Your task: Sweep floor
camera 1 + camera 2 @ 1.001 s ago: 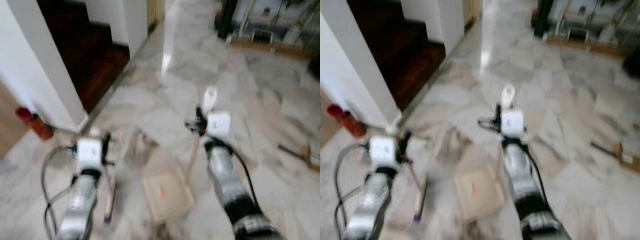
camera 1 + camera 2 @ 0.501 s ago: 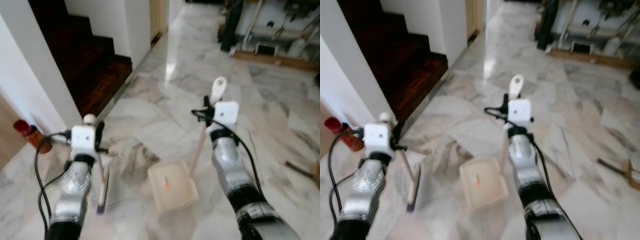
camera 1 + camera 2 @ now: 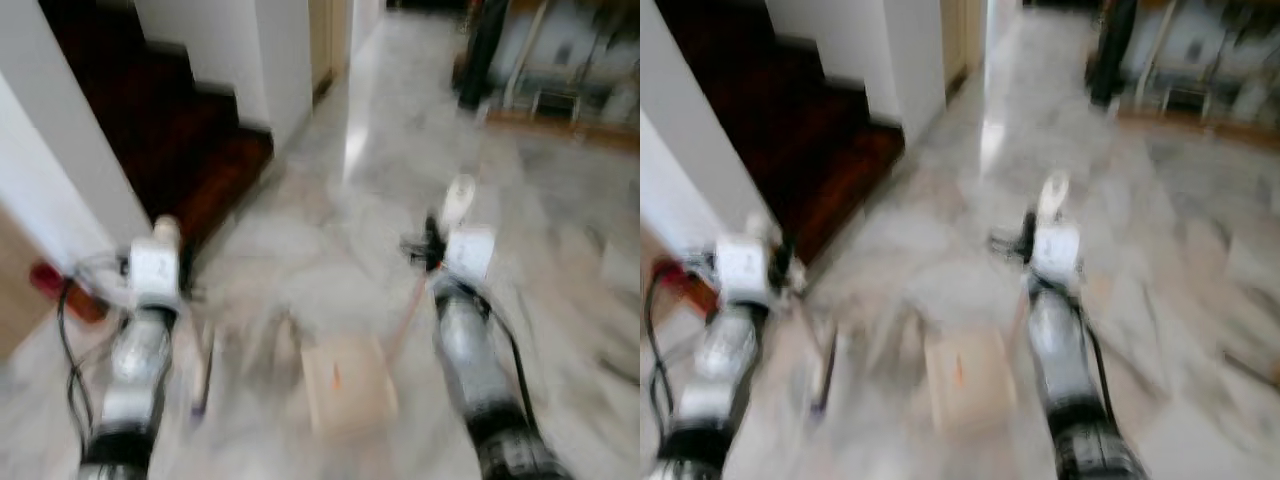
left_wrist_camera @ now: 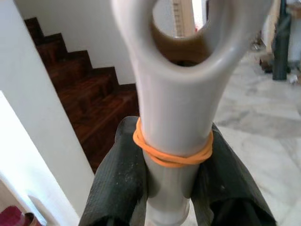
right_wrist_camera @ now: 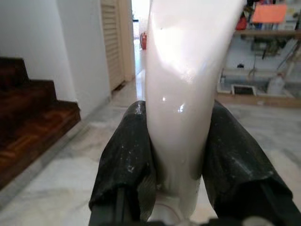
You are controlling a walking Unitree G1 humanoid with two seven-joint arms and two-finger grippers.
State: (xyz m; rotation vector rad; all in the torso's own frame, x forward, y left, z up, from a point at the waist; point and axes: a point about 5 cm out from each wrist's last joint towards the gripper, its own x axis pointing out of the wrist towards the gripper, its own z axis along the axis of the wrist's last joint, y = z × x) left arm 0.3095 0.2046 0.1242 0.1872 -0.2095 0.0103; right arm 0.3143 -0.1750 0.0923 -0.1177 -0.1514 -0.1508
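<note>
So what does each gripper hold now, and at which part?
The left gripper is shut on the broom handle near its top end. The right gripper is shut on the dustpan handle, also near its top.

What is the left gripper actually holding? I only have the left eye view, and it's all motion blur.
Observer: In the left wrist view, the left gripper is shut on a grey handle that has a hang loop at its end.
Operator: Any markings on it?
Observer: An orange rubber band circles it just above the fingers.
Operator: And the right side?
Observer: In the right wrist view, the right gripper is shut on a cream handle, with a finger pressed to each side.
</note>
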